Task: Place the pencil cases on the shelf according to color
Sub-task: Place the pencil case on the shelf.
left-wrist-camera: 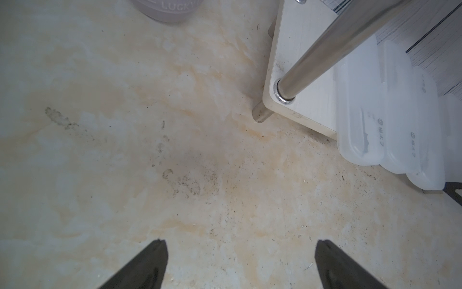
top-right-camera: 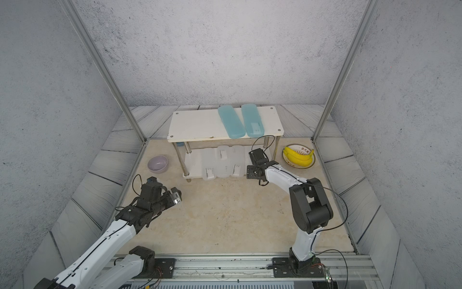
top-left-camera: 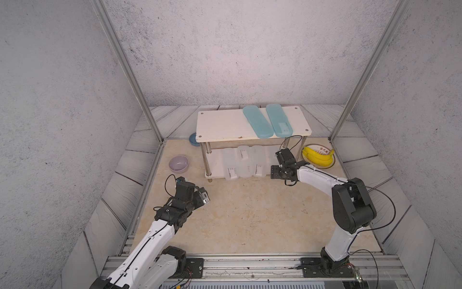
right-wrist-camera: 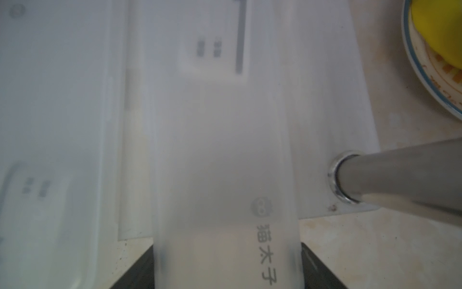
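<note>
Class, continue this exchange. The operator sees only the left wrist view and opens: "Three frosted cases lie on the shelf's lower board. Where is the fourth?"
Observer: The fourth frosted case is in the right gripper, jaws against both its sides, its far end over the lower board.
Operator: What is on the top board? My view cuts it off.
Observer: Two teal cases lie side by side on the top board, toward the end nearer the right arm.
</note>
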Controlling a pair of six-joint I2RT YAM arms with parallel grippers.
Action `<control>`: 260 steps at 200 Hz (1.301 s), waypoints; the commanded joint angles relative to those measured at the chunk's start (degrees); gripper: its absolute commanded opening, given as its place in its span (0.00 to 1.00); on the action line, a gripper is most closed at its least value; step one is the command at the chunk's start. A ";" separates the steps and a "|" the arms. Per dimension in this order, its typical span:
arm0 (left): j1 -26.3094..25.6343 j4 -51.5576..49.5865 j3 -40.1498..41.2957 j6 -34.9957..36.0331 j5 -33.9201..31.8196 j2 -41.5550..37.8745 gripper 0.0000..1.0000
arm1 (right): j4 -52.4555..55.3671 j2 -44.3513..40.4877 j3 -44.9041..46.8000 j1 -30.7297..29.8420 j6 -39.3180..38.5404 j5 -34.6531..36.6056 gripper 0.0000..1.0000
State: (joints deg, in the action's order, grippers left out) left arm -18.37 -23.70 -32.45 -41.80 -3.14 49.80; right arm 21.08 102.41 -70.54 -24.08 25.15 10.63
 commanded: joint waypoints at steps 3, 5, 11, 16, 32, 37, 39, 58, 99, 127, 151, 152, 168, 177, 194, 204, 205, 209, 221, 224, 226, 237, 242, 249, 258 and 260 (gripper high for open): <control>0.62 0.06 0.65 0.49 0.28 -0.60 0.99 | 0.90 0.69 -2.69 0.07 -0.20 -0.89 0.65; 0.64 0.08 0.66 0.49 0.31 -0.59 0.99 | 1.00 0.64 -2.74 0.08 -0.23 -0.88 0.67; 0.62 -0.05 0.59 0.50 0.32 -0.69 0.99 | 1.05 0.35 -2.64 0.08 -0.25 -0.88 0.70; 0.64 -0.05 0.58 0.51 0.32 -0.67 0.98 | 1.07 -0.01 -2.52 0.03 -0.27 -0.87 0.74; 0.62 -0.29 0.67 0.51 0.32 -0.91 0.99 | 1.61 -1.84 -2.19 -0.01 -0.34 -0.41 0.80; 0.68 -0.28 0.65 0.49 0.37 -1.06 0.98 | 2.12 -2.47 -2.14 0.08 -0.32 -0.19 0.82; 0.63 -0.29 0.68 0.49 0.33 -1.08 0.98 | 2.36 -2.76 -2.19 0.06 -0.31 -0.07 0.82; 0.62 -0.16 0.85 0.07 0.49 -1.15 0.99 | 4.83 -5.35 -1.94 0.00 -0.21 0.83 0.86; 0.62 0.00 0.45 -0.47 1.20 -1.18 0.99 | 5.94 -8.91 0.77 0.04 -0.12 -0.07 0.92; 0.62 -0.63 0.02 -0.30 0.77 -1.93 0.99 | 4.56 -12.39 4.19 0.03 0.47 -0.17 0.92; 0.62 -0.85 0.06 -0.32 0.50 -2.69 0.99 | 4.09 -16.72 7.37 0.08 0.35 -0.52 0.86; 0.62 -0.88 0.04 -0.31 0.50 -2.69 0.99 | 4.12 -16.90 7.49 0.08 0.39 -0.52 0.86; 0.62 -0.76 0.04 -0.54 0.41 -2.81 0.99 | 4.58 -19.68 9.65 0.05 -0.07 -0.61 0.78; 0.62 -0.58 0.03 -0.65 0.50 -2.76 0.99 | 4.88 -21.01 10.88 0.08 -0.41 -0.77 0.70; 0.62 0.07 0.02 -0.90 0.72 -2.59 0.99 | 6.05 -22.49 13.11 0.02 -0.89 -1.14 0.48; 0.62 0.37 0.05 -0.99 0.80 -2.44 0.99 | 6.07 -22.86 14.73 0.02 -0.97 -1.42 0.36; 0.62 0.39 0.08 -1.00 0.83 -2.44 0.98 | 6.03 -22.91 14.86 0.05 -0.98 -1.46 0.35; 0.63 0.48 0.10 -1.04 0.93 -2.47 0.99 | 5.78 -22.95 15.49 0.01 -0.90 -1.76 0.32; 0.62 0.84 0.06 -1.03 1.07 -2.38 0.98 | 4.87 -22.74 17.24 0.08 -0.32 -2.85 0.25; 0.66 0.94 0.06 -1.01 1.03 -2.35 0.99 | 4.40 -22.62 17.64 0.04 -0.16 -3.18 0.24; 0.63 0.94 0.03 -1.00 1.03 -2.34 0.99 | 4.05 -22.50 17.81 0.09 -0.07 -3.45 0.23; 0.62 1.18 0.10 -0.88 1.11 -2.21 0.99 | 1.85 -21.66 19.43 0.09 0.71 -4.94 0.20; 0.62 1.20 0.08 -0.78 1.20 -2.17 0.99 | 0.85 -21.12 19.70 0.08 1.10 -5.65 0.19; 0.62 1.21 -0.11 -0.67 1.20 -2.03 0.99 | -0.40 -20.08 19.99 0.10 1.54 -6.44 0.18; 0.68 1.13 -0.16 -0.55 1.30 -1.79 0.99 | -1.80 -18.56 19.80 0.12 1.98 -7.09 0.17; 0.63 1.12 -0.29 -0.49 1.36 -1.85 0.99 | -2.07 -18.10 19.69 0.09 2.00 -7.11 0.16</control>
State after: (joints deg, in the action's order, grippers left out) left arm -18.37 -23.31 -32.45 -42.48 -2.04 47.70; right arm 23.46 81.32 -51.03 -24.08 25.61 6.59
